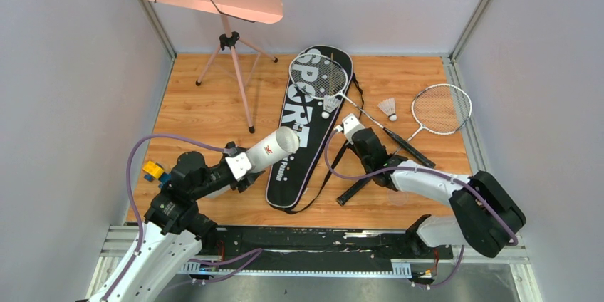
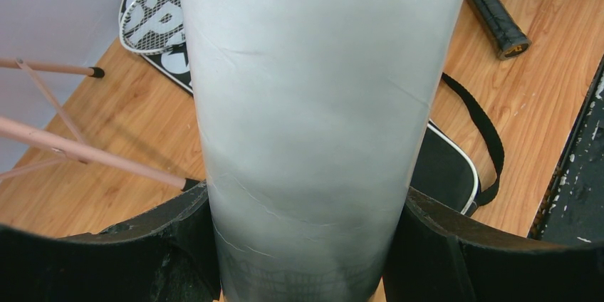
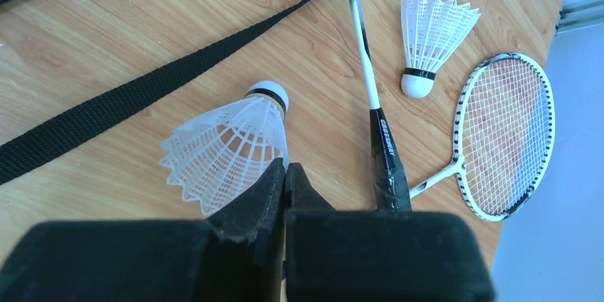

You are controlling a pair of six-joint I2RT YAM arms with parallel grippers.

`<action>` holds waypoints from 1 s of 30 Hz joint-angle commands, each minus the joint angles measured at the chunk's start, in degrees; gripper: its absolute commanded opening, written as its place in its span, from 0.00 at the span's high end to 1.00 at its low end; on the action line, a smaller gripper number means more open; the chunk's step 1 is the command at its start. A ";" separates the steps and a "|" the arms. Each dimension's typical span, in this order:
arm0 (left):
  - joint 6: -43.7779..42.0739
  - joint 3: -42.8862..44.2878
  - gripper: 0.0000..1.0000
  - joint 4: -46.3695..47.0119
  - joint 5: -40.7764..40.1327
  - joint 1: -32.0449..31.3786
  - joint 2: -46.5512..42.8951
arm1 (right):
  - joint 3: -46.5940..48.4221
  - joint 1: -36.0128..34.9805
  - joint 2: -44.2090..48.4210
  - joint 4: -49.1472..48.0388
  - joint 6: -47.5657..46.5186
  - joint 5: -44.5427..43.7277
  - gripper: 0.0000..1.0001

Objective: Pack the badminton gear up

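The shuttle [image 3: 228,142] is featherweight and easily crushed. Its lattice skirt bends and only the cork is firm, so a light pinch on the skirt rim suits it. It sits at the tip of the right tool [image 3: 285,174], with the skirt spreading to 10 o'clock of the tips and the cork at 12. The jaws are pressed together, with the rim seemingly caught between them. A second shuttle [image 3: 431,38] rests on the counter [image 3: 107,53] at 2 o'clock, beyond a racket [image 3: 367,67].

The tube [image 1: 267,149] looks light, stiff, smooth and probably slippery. The left tool [image 1: 238,167] clamps it with jaws wide, around its middle, the mouth aimed at 2 o'clock over the bag [image 1: 306,167]. From above, that mouth lies near the held shuttle, at its 9 o'clock.
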State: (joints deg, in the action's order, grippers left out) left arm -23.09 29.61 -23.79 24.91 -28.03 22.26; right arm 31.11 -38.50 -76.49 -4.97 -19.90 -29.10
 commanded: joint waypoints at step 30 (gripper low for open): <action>-1.10 0.64 0.36 1.80 1.38 -0.23 1.23 | 34.13 -1.57 23.67 26.60 55.77 59.51 1.00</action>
State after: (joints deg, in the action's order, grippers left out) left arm -23.38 29.61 -24.45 25.02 -28.03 23.68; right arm 61.34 -39.72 -50.63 21.45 29.98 18.70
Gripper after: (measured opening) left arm 0.719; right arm 0.011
